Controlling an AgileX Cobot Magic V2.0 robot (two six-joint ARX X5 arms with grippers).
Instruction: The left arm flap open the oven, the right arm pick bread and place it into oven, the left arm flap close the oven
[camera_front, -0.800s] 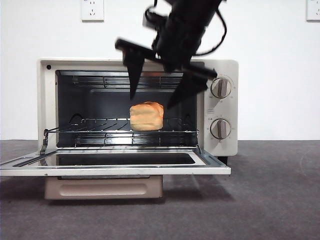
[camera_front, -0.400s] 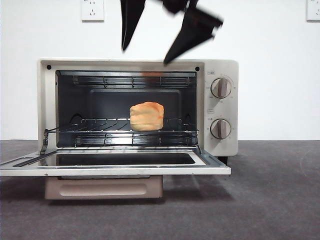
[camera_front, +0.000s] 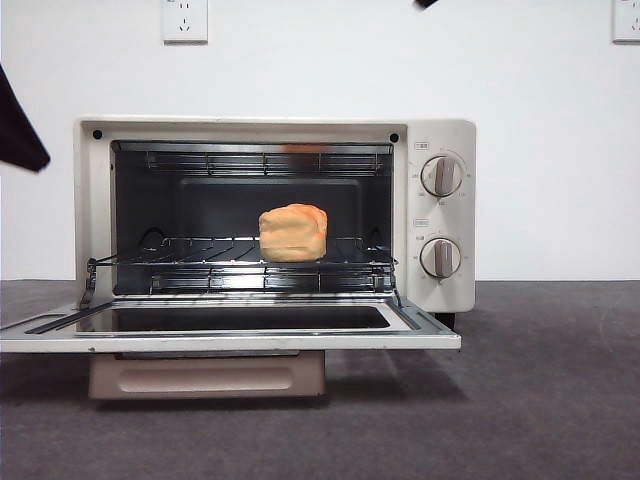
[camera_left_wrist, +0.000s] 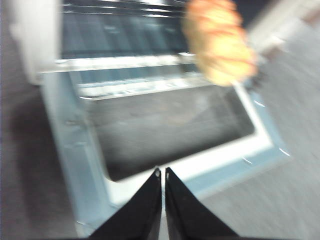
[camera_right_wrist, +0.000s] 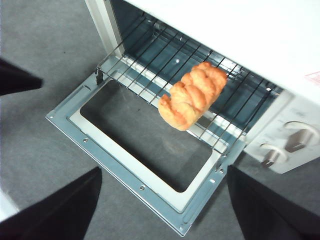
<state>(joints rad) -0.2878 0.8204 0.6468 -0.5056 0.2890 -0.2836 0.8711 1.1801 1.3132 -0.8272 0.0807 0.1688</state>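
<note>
**One loaf on the rack, oven door down**

One oven: cream-white, boxy, standing on a dark grey table before a white wall. Door folded fully down and lying flat toward the camera, its glass pane facing up and its beige bar handle hanging beneath the front edge. Two round knobs stacked on the panel at the side of the cavity.

One bread: golden-brown, lumpy, paler orange at the base. Lies on the wire rack inside the cavity, a little toward the knob side of centre, free of either gripper. In the right wrist view it shows as a twisted oblong loaf lying across the rack's wires.

One left gripper: jaws together, only a hairline between the tips. Hangs over the near edge of the lowered door, empty; this view is blurred. In the front view a dark wedge shows at the side edge away from the knobs, level with the oven's top.

One right gripper: jaws wide apart, empty, high above the open door and looking down on rack and loaf. In the front view only a small black tip shows at the top edge.

Two wall sockets above the oven.
</note>
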